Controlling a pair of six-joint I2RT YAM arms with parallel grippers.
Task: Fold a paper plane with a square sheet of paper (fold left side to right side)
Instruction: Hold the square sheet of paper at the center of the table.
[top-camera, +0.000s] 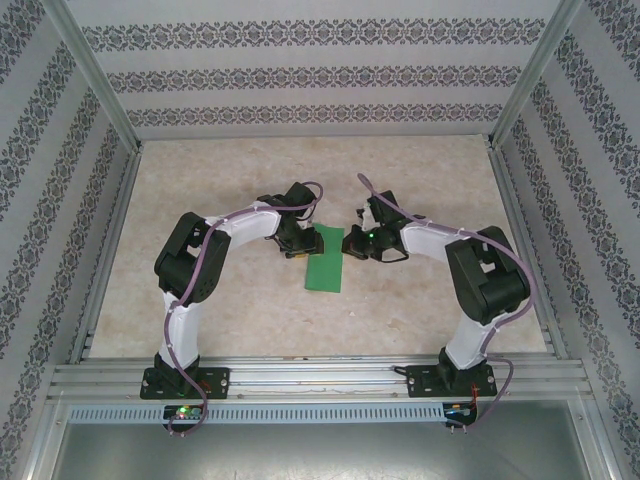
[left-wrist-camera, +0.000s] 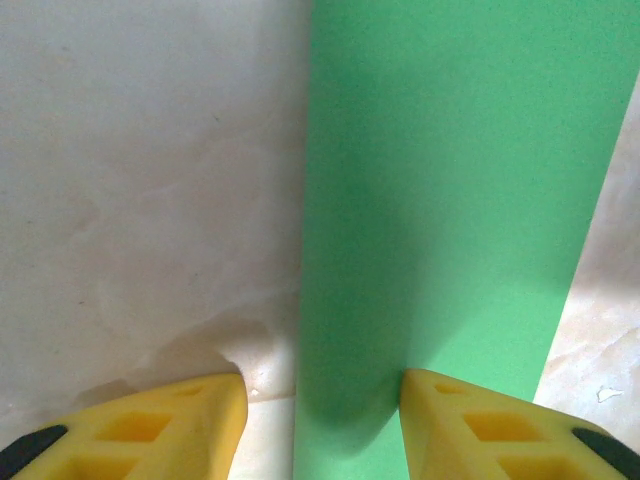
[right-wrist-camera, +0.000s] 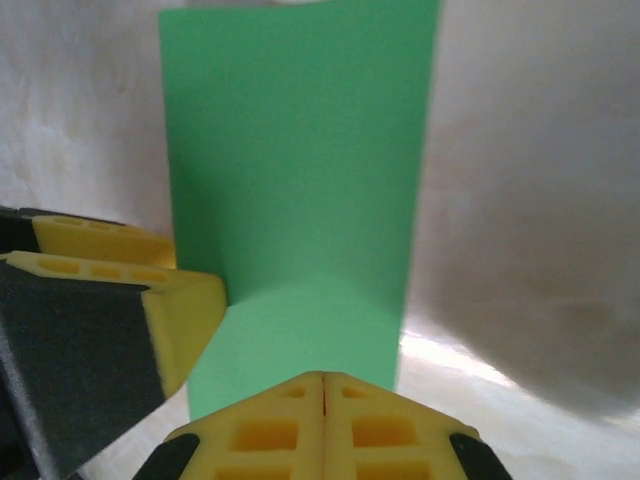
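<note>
Yellow-padded right gripper (right-wrist-camera: 325, 385) is clenched tight, tips at an edge of the folded green sheet of paper (top-camera: 326, 265). The left gripper (left-wrist-camera: 322, 392) stands half-spread, straddling its long edge. The sheet lies mid-table (top-camera: 230, 320), clear of every edge. If either tip slides, it could drag the thin layers askew and spoil the crease.

Bright, even light fell from overhead, leaving faint shadows on the table (top-camera: 420, 180). In the wrist views the yellow fingertips (left-wrist-camera: 470, 430) were blurred, soft shadow dimmed the green paper (left-wrist-camera: 350, 400), and glare whitened the tabletop.
</note>
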